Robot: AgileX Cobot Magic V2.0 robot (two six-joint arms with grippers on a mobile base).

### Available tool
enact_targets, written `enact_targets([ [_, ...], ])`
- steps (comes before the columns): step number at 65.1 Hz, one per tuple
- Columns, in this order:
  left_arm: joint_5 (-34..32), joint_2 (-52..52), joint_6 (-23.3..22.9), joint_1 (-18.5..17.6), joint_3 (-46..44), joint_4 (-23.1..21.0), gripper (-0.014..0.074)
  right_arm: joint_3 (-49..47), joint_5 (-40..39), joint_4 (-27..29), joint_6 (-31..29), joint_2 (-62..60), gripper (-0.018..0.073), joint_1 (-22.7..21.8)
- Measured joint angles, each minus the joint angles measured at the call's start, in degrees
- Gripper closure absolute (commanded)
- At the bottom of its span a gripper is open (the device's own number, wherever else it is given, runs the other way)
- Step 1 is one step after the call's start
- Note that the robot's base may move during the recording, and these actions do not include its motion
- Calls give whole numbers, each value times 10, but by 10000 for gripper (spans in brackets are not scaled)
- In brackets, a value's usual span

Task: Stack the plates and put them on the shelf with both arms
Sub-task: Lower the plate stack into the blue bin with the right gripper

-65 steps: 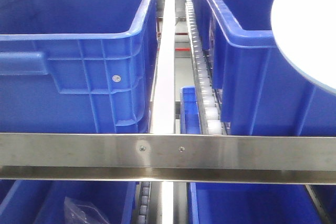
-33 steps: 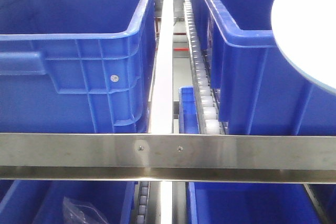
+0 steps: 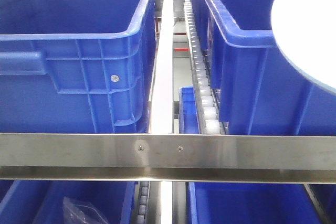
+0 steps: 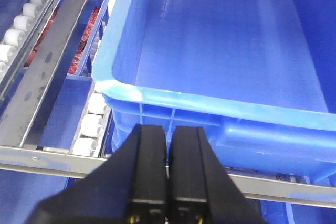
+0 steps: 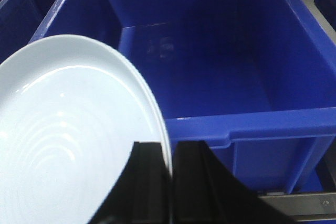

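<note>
big blue plastic crates point(image 3: 73, 61) fill the steel-railed shelf point(image 3: 168, 153) | pale glossy round plate point(image 5: 68, 145) held on edge above right crate, likely ready to go in | right hand point(image 5: 170, 192) pinches its rim | left hand point(image 4: 168, 182) closed, empty

Front view faces shelf rail point(image 3: 168, 151); wrist views overlook crates point(image 4: 220, 56) closely.

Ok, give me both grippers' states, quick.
Left gripper: shut, holding nothing.
Right gripper: shut on the plate rim, over the blue crate.
</note>
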Motion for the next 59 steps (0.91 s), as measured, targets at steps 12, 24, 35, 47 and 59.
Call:
enact_targets([
  [12, 0, 0, 0, 0, 0, 0, 513, 0, -32, 0, 0, 5, 503, 0],
  [24, 0, 0, 0, 0, 0, 0, 513, -64, -51, 0, 0, 96, 503, 0],
  [35, 0, 0, 0, 0, 0, 0, 513, -183, -57, 0, 0, 225, 503, 0],
  [47, 0, 0, 0, 0, 0, 0, 513, -301, -61, 0, 0, 361, 503, 0],
  [59, 0, 0, 0, 0, 0, 0, 513, -379, -64, 0, 0, 473, 503, -17],
])
